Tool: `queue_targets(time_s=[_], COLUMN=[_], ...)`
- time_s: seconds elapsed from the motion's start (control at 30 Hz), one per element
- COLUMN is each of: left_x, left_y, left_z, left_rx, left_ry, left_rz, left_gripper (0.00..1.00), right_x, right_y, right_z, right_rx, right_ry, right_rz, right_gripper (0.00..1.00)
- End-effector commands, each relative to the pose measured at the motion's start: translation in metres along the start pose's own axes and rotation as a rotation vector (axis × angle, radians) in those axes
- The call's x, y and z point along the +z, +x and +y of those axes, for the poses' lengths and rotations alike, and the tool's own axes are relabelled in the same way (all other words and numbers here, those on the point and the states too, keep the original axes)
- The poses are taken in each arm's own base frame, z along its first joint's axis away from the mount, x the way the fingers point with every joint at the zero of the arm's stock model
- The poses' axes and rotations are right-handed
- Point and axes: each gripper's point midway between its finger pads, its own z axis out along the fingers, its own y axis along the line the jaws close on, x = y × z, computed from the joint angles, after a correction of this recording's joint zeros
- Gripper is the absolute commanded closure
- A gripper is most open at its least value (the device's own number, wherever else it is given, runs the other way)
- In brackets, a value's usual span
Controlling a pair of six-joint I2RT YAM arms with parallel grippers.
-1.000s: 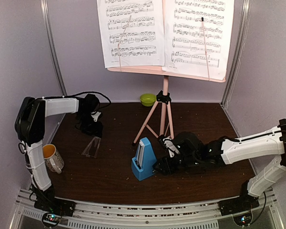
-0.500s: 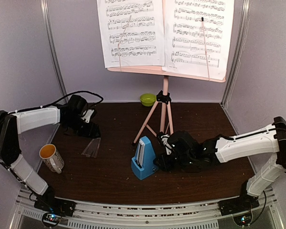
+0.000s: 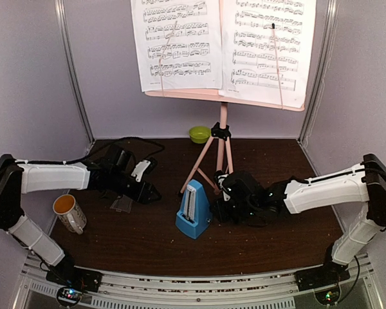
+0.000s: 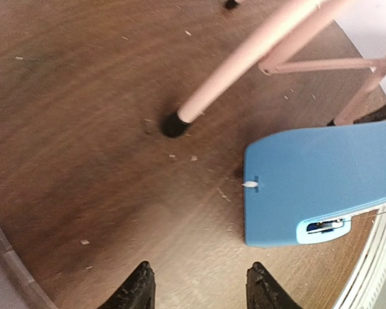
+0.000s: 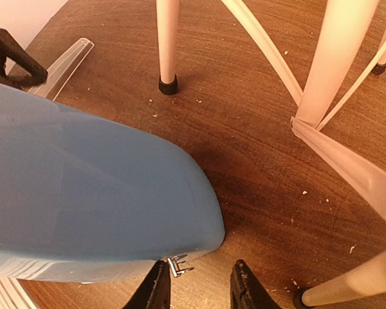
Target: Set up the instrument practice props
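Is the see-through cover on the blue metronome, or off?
Off. The clear cover lies flat on the table, apart from the upright blue metronome.

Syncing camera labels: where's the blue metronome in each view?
Top external: metronome low centre, just in front of the tripod legs.
Left wrist: metronome at the right edge, mid-height.
Right wrist: metronome fills the left half.
Shared landmark: the black foot of a pink stand leg, close to the metronome in all three.
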Motion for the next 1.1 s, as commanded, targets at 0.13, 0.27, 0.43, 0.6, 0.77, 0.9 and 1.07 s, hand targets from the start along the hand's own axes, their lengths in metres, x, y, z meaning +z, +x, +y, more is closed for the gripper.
queue_targets(time_s=[0.13,0.27,0.43,0.6,0.77,0.9,1.07], left_x=[0.032,0.045,0.05,0.043,0.03,0.023,0.031], left_y=[0.0,0.013,0.016,0.018,0.016,0.009,0.005], left_z=[-0.029,-0.04,-0.059,-0.072,-0.085,-0.077,-0.068], left_rx=[0.03,0.051,0.092,0.124,0.165,0.154,0.142], left_ry=[0.105,0.136,0.185,0.24,0.303,0.276,0.254], left_rz=[-0.006,0.03,0.024,0.013,-0.013,-0.049,-0.049], left_gripper=[0.54,0.57,0.59,0.6,0.6,0.6,0.6], right_x=[0.007,0.013,0.017,-0.003,-0.025,-0.038,-0.046], right_y=[-0.032,-0.038,-0.041,-0.041,-0.033,-0.035,-0.052], right_z=[0.015,0.02,0.025,0.018,0.016,0.03,0.051], right_rx=[-0.011,-0.028,-0.047,-0.043,-0.078,-0.095,-0.089], right_ry=[-0.015,-0.018,-0.039,-0.055,-0.115,-0.206,-0.264], right_rz=[-0.062,-0.065,-0.066,-0.089,-0.117,-0.148,-0.204], right_gripper=[0.67,0.67,0.66,0.61,0.44,0.27,0.09])
